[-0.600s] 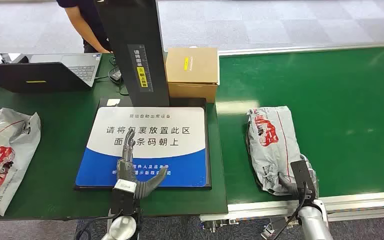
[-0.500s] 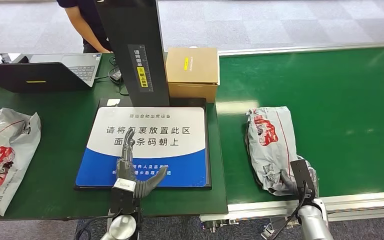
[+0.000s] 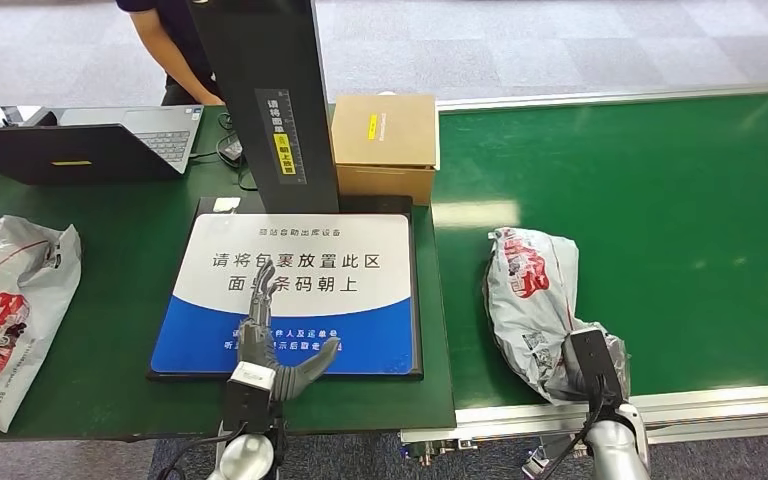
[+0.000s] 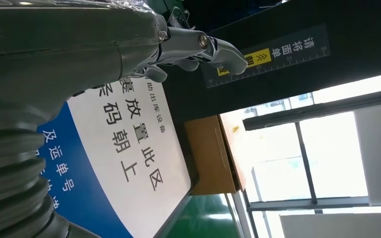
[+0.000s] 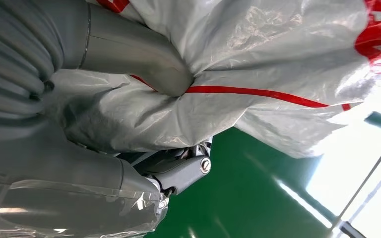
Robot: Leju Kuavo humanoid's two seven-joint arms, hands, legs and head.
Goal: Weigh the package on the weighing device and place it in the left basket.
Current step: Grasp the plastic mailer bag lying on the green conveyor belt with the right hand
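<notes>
Your right robot hand holds the near end of the crinkly grey plastic package with red print on the green surface, while your left robot hand floats wide open over the blue-and-white weighing plate.

My left hand has a grey ribbed cover, thick grey thumb, darker fingers with silver screws at the knuckles. My right hand matches, clear film over its cover; silver forearms, black cables
</notes>
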